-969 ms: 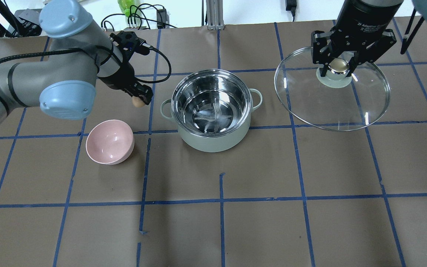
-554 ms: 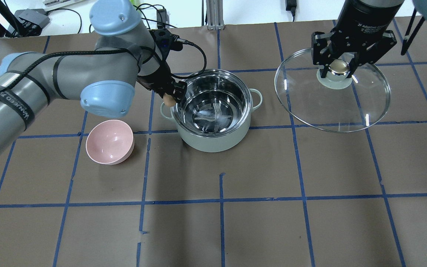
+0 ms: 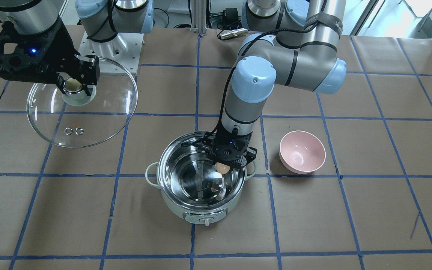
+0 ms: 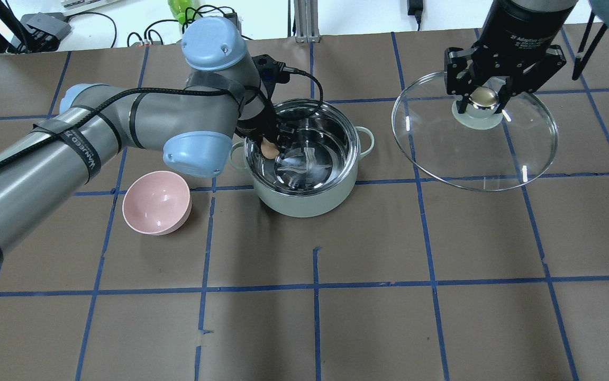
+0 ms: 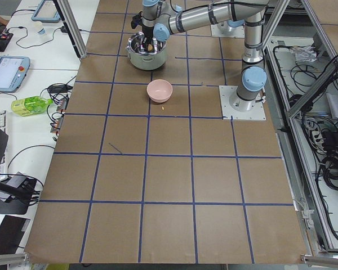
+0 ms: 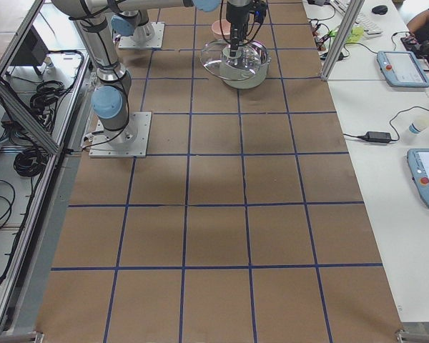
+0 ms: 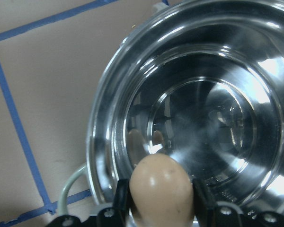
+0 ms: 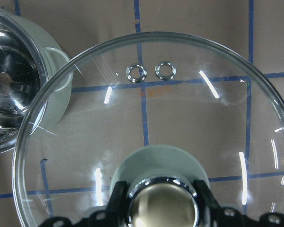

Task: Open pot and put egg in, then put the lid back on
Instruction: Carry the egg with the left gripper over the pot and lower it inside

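The mint-green pot stands open mid-table, its steel inside empty; it also shows in the front view and the left wrist view. My left gripper is shut on the tan egg and holds it over the pot's left inner side, just above the rim. The egg also shows in the front view and the left wrist view. My right gripper is shut on the knob of the glass lid and holds it in the air to the pot's right. The lid is about level.
A pink bowl sits empty on the table left of the pot. Brown paper with blue tape lines covers the table. Cables and a green bottle lie beyond the far edge.
My left arm has swung right with the egg, from left of the pot to over its opening. My right gripper and the lid have stayed where they were.
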